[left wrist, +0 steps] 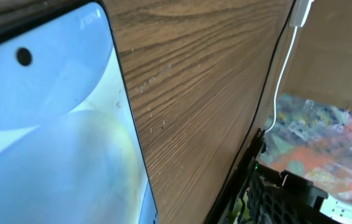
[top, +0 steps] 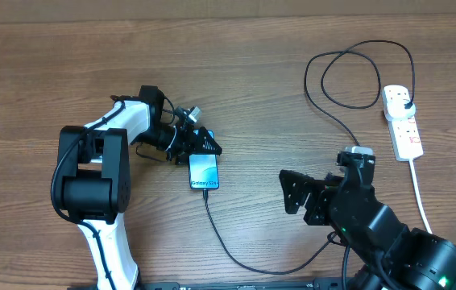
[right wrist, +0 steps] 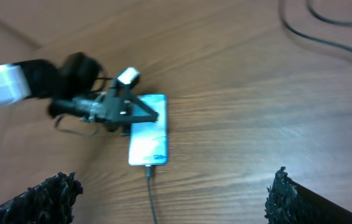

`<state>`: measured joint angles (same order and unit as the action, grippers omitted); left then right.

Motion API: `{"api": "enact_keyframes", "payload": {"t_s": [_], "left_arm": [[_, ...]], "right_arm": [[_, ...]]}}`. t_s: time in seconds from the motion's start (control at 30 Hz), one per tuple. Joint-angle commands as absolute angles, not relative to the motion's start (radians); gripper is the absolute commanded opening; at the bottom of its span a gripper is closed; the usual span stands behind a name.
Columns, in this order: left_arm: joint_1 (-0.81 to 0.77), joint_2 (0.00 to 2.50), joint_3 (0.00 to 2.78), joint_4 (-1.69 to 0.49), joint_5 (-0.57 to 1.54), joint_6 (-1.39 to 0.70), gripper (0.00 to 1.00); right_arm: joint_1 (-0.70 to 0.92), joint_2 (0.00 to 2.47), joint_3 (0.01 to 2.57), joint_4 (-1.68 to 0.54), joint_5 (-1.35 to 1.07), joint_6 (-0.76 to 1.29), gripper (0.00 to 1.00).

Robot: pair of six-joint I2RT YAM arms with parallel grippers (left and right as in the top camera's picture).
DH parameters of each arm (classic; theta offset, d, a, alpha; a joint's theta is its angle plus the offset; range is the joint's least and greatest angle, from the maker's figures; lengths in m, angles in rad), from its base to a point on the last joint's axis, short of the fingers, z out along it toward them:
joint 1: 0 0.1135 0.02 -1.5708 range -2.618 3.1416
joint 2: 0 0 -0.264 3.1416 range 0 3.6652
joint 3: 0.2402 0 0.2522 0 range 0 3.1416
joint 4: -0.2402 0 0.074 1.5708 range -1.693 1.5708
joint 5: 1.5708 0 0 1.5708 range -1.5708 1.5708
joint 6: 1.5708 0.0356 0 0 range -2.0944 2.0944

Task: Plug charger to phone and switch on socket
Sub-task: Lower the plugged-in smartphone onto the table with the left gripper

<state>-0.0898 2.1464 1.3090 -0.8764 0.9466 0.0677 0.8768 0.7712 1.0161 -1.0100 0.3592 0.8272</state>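
The phone [top: 204, 172] lies flat on the wooden table with its light blue screen up. It also shows in the right wrist view [right wrist: 149, 138] and fills the left of the left wrist view [left wrist: 45, 130]. The charger's black cable [top: 236, 256] has its tip in the phone's near end, and its white plug [top: 404, 100] sits in the white socket strip [top: 404, 127] at the far right. My left gripper [top: 204, 145] lies low at the phone's far end, and its fingers are not clear. My right gripper [top: 300, 193] is open and empty, right of the phone.
The cable loops on the table at the back right [top: 349, 80] and passes under my right arm. The strip's thick white cord [top: 421, 205] runs to the near right edge. My left arm's base [top: 163, 284] stands left of the phone.
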Motion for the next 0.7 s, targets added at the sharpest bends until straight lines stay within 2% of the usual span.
{"api": "enact_keyframes", "payload": {"t_s": [0.0,0.23,0.3,0.67], "left_arm": [[-0.079,2.204,1.279,-0.870,0.621,0.016,0.80],[-0.079,2.204,1.279,-0.871,0.513,-0.054,0.85],[-0.079,2.204,1.279,-0.872,0.513,-0.059,1.00],[-0.124,2.204,1.280,-0.889,0.314,-0.117,1.00]], "right_arm": [[0.875,0.785,1.041,-1.037,0.429,0.951,1.00],[0.875,0.789,1.041,-1.031,0.439,0.962,1.00],[0.875,0.789,1.041,-1.032,0.442,0.963,1.00],[0.875,0.789,1.041,-1.036,0.442,0.963,1.00]]}}
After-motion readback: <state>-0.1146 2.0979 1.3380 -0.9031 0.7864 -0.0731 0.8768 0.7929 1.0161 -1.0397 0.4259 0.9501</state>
